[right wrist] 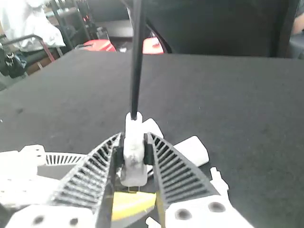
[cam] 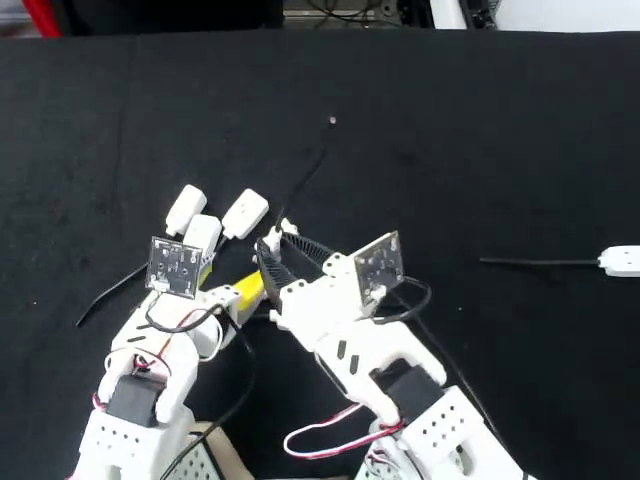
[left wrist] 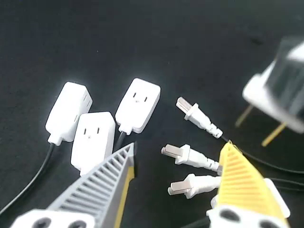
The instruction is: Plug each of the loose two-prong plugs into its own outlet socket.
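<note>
**Counter** (cam: 450, 130): black cloth surface; both arms rise from its 6 o'clock edge.

**Outlet sockets** (cam: 205, 232): three, white, lying flat with their slots up. They sit packed close together at 9 o'clock of the counter's centre, each with a dark cord. No plug is seated in any of them.

**Loose plugs** (left wrist: 185, 154): three, white, two-prong. They lie on the counter just beside the sockets, prongs pointing toward them, and are not inserted.

**Left claw** (left wrist: 179, 148): wide open and gripping nothing.
- The grey finger (left wrist: 102, 185) hangs over the near edge of the sockets.
- The yellow finger (left wrist: 242, 180) hangs over the tails of the loose plugs.
- The plugs' prong ends lie in the gap between the two fingers.

**Right claw** (right wrist: 133, 145): clamped shut on a held plug (right wrist: 134, 124).
- One ribbed finger presses each side of the plug's white body.
- The black cord (right wrist: 137, 57) runs straight away from the plug's back.
- The brass prongs point down and are clear of the counter.
- In the high view the claw is at 3 o'clock of the socket cluster, just beside it and above the left claw's yellow finger.

**White cord end** (cam: 622, 260): lies at the counter's 3 o'clock edge, well apart from everything else, with its thin cord running toward 9 o'clock; plug or socket cannot be told
</note>
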You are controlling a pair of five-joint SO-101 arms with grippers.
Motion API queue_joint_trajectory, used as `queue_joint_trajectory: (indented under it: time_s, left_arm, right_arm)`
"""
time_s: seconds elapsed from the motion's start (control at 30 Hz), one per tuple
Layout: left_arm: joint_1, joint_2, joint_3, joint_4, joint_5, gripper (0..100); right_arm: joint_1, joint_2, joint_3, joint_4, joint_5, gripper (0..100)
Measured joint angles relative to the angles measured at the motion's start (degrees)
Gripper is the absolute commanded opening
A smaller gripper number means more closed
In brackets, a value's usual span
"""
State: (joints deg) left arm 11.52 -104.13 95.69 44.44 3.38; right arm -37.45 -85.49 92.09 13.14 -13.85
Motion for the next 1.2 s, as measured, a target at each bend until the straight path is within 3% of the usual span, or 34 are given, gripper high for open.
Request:
queue_joint_trajectory:
  time_s: [0.4,0.7,0.93,1.2]
  left_arm:
    - [0.0,0.1,0.0,-0.7,2.6,28]
    - [-5.0,0.1,0.0,-0.7,3.3,28]
    - [-6.7,0.1,0.0,-1.1,3.3,28]
    - [-9.8,0.0,0.0,1.5,-2.4,28]
  right_arm:
    - [-4.6,-1.1,-2.3,7.6,0.0,1.2]
    - [-5.1,-1.1,-4.6,13.1,2.0,1.2]
    - [-5.1,9.3,-9.8,13.2,2.8,1.2]
    - [5.2,28.5,-19.9,15.0,5.6,1.1]
